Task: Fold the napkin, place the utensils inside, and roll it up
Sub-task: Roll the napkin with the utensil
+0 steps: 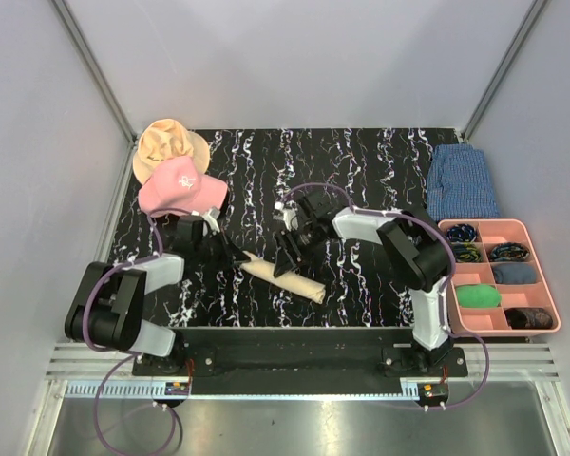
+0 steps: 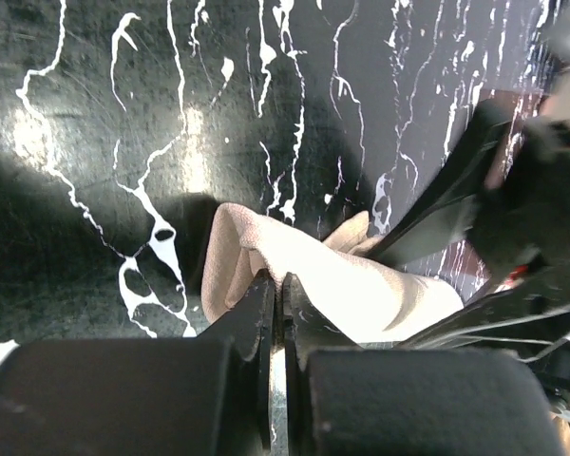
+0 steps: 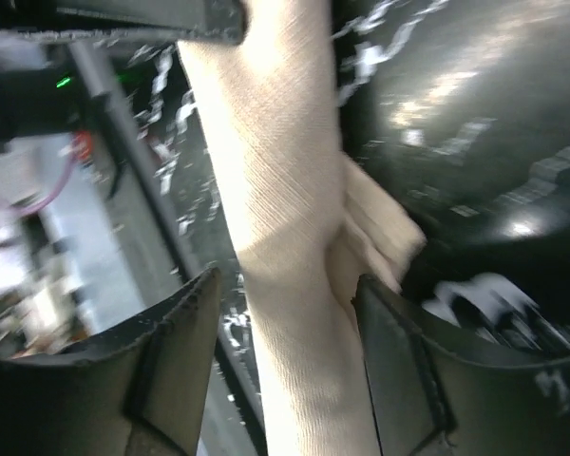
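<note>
Rolled napkin [image 1: 285,278] lies on desk [image 1: 361,180], long axis far-left to near-right. Left end effector [image 2: 277,296] is pressed together at its far-left end. Right end effector [image 3: 285,285] is spread, straddling the roll's middle.

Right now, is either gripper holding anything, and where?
Right gripper: open, straddling the napkin roll mid-length, not clamped. Left gripper: shut at the roll's left end; whether it pinches cloth cannot be told.
</note>
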Available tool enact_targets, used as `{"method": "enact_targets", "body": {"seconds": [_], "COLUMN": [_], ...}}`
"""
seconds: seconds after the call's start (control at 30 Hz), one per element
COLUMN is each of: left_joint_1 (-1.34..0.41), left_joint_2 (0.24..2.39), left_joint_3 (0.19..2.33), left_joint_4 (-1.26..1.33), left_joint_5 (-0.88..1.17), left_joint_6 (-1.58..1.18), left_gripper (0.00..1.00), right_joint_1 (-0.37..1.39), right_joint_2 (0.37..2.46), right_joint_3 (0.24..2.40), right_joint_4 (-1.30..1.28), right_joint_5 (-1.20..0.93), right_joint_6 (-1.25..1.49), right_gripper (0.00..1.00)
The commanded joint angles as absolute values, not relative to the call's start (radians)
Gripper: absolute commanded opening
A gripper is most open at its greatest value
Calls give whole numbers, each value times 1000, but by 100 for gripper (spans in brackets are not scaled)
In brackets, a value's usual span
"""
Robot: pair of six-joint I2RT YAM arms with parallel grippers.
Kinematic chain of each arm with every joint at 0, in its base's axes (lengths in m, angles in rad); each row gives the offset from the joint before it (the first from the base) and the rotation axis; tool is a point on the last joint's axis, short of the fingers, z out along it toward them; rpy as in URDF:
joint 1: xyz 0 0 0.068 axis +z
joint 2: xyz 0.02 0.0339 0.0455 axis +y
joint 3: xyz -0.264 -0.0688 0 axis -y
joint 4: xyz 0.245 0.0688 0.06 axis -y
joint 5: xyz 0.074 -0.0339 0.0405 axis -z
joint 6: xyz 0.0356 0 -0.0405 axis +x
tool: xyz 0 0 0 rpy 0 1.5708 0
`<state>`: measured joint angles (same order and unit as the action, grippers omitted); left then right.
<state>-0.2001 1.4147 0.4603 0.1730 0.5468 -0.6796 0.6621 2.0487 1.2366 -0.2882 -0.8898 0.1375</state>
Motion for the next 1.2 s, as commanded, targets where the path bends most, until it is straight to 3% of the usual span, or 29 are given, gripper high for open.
{"method": "enact_targets", "body": {"seconds": [0.0,0.2,0.47,0.97,1.17], "left_joint_1": [-202,-201,-201,-199,-201], "left_joint_2": [1453,1503,1529,1545,1536], "left_joint_3": [528,561,584,627,634], "left_joint_4": [106,65,37,15,21], "left_joint_5": [525,532,528,540,546], "left_joint_6": [-644,-638,-634,-630,-634], "left_gripper": [0,0,0,0,0], "right_joint_1": [672,817,1011,1074,1039], "right_joint_2": [1887,1741,1704,1851,1894], "right_joint_3": [1235,1183,1108,1094,1097], "right_joint_4": [-336,-321,-226,-215,-230], "right_joint_5": [-589,-165,73,144,45], "right_joint_6": [111,-33,-136,-163,-104], "right_gripper": [68,73,75,74,71]}}
